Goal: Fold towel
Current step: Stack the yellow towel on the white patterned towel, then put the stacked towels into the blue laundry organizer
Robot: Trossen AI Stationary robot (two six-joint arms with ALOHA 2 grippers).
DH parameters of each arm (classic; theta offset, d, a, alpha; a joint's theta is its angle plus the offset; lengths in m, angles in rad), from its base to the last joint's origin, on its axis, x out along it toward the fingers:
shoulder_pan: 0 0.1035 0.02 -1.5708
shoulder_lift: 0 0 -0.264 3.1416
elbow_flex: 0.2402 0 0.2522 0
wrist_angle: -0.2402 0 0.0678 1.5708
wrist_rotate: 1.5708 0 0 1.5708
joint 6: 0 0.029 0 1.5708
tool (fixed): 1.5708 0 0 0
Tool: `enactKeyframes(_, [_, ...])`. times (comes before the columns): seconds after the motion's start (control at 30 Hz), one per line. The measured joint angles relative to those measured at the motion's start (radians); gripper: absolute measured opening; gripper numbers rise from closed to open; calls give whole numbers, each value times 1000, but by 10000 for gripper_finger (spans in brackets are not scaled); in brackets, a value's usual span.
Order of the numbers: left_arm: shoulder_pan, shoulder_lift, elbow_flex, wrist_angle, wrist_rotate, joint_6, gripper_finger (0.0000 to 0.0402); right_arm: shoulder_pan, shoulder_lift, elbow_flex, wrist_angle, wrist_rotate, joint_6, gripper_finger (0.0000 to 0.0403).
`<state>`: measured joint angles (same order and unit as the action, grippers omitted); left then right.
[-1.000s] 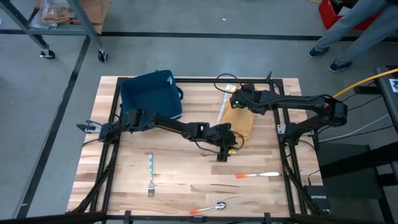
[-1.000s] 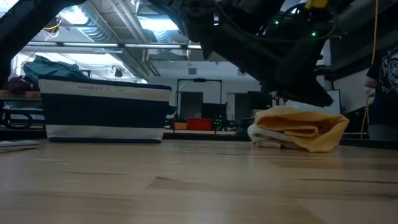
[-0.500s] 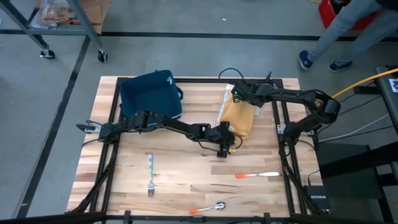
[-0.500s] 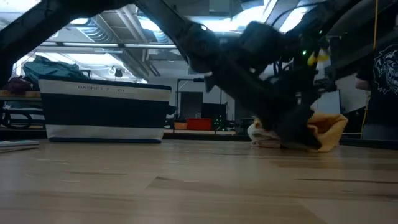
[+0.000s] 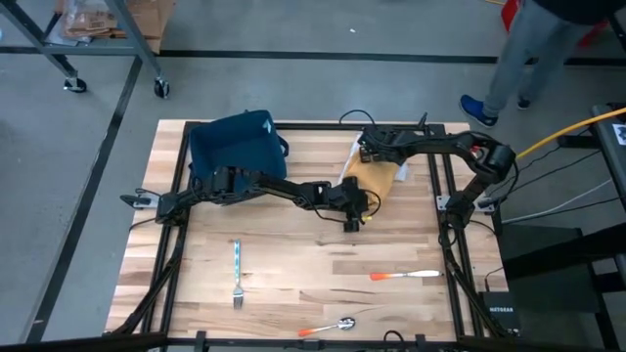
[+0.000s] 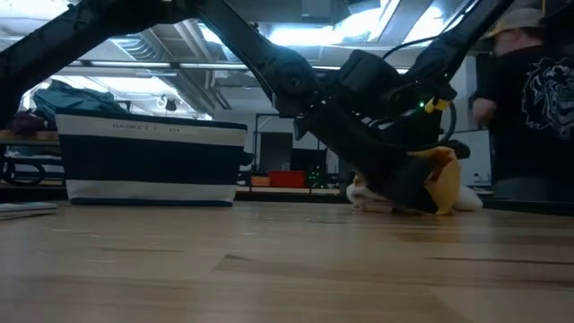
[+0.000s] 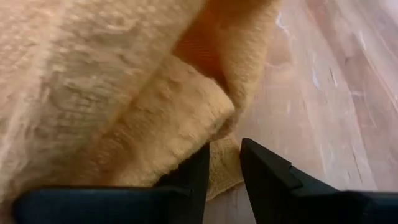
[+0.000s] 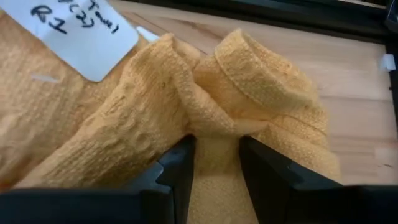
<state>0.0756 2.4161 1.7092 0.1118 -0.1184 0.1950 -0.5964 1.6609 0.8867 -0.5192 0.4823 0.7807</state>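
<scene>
The mustard-yellow towel (image 5: 380,182) lies bunched on the wooden table right of centre, with a white label (image 8: 87,31) on it. In the low view the towel (image 6: 445,179) shows behind the dark arms. My left gripper (image 5: 354,207) reaches in from the left to the towel's near left edge and is shut on it. My right gripper (image 5: 369,154) comes from the right, slanting down onto the towel's far left part, and is shut on a gathered fold there. My left gripper pinches a thin edge of the towel (image 7: 222,163) between its two fingers, slanting down from the table's left. A rolled fold (image 7: 180,106) lies just beyond the fingers, and the cloth rests slack on the table. My right gripper pinches a gathered ridge of the towel (image 8: 214,144) between its two fingers, several layers bunched together. The fingers slant down from above. The cloth puckers around the hold and the remainder lies on the table.
A dark blue basket (image 5: 240,149) stands at the far left. A fork (image 5: 237,272) and two orange-handled utensils (image 5: 403,277) (image 5: 331,327) lie near the front edge. A person (image 5: 523,44) stands beyond the far right corner. Black frame rails run along the table's sides.
My left gripper has gone down and toward the far edge, drawing the towel's near edge with it. My right gripper has sunk toward the table's far left part of the towel. The towel has shortened and bunched up, narrower and taller in the low view.
</scene>
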Motion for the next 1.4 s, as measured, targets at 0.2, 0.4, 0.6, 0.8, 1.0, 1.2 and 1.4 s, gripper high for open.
enactKeyframes(0.2, [-22, -35, -4, -45, -9, -33, 88, 24, -87, -6, -68, -13, -4, 135])
enactKeyframes(0.4, [-87, -133, -2, -79, 0, -30, 88, 79, -244, -5, -70, 3, -7, 135])
enactKeyframes(0.6, [-130, -236, -4, -149, 3, -24, 88, 133, -411, -5, -121, -4, -30, 135])
enactKeyframes(0.8, [-104, -351, -2, -172, 2, 54, 88, 174, -592, -5, -191, -2, -31, 135])
enactKeyframes(1.0, [-48, -437, -2, -184, -3, 173, 88, 171, -767, -4, -223, -7, -53, 135])
enactKeyframes(1.2, [-13, -528, -3, -353, -84, 122, 88, 172, -905, -4, -292, -130, -57, 135])
enactKeyframes(1.4, [6, -657, -2, -637, -175, 155, 88, 171, -982, -4, -433, -233, -56, 135])
